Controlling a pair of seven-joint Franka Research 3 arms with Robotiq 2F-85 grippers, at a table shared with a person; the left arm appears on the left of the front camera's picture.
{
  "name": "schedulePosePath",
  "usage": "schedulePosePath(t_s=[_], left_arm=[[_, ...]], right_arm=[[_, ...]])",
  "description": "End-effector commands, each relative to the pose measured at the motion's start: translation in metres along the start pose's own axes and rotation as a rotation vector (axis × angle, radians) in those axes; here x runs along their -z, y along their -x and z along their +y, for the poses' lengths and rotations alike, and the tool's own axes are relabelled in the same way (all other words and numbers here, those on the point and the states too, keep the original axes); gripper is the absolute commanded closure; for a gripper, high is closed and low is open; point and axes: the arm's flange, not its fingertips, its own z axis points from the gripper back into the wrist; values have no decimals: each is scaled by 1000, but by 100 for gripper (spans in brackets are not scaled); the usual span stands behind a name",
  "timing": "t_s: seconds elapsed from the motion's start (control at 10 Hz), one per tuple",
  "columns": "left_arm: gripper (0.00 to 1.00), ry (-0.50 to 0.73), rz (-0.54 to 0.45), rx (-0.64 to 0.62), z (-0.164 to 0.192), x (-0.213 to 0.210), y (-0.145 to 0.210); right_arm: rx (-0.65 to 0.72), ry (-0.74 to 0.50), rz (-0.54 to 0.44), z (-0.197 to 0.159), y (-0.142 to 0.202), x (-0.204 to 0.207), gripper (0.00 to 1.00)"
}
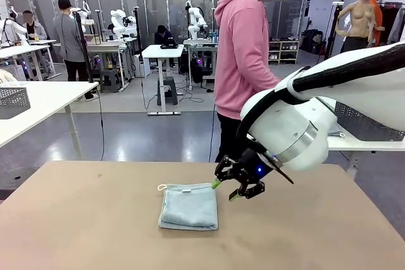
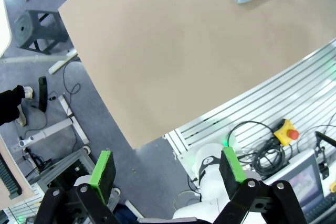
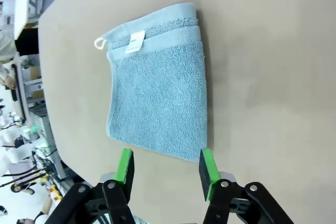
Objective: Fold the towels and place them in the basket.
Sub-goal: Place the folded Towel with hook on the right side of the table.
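The folded blue-grey towel (image 1: 188, 207) lies just beside the right end effector (image 1: 225, 189), whose jaws stand part-open and empty.

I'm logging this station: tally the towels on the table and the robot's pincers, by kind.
Towels: 1, light blue-grey towel
Pincers: 2, left pincer and right pincer, both open
Total: 3
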Motion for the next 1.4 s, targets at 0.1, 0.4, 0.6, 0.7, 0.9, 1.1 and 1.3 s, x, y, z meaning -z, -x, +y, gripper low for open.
schedulePosePath(t_s=[0.1,0.4,0.6,0.7,0.9,1.1,1.3], left_arm=[[0,-8,1,-5,-1,-1,1],[0,-8,1,-5,-1,-1,1],[0,-8,1,-5,-1,-1,1],[0,-8,1,-5,-1,-1,1],[0,-8,1,-5,-1,-1,1],[0,-8,1,-5,-1,-1,1],[0,-8,1,-5,-1,-1,1]], right_arm=[[7,-46,-35,-21,-9,33,37],[-4,-57,-59,-37,-21,51,37],[-4,-68,-56,-39,-28,63,37],[-2,-84,-53,-40,-30,70,37],[-1,-77,-56,-41,-34,79,37],[-15,-65,-49,-42,-37,91,37],[-21,-83,-57,-38,-38,99,37]])
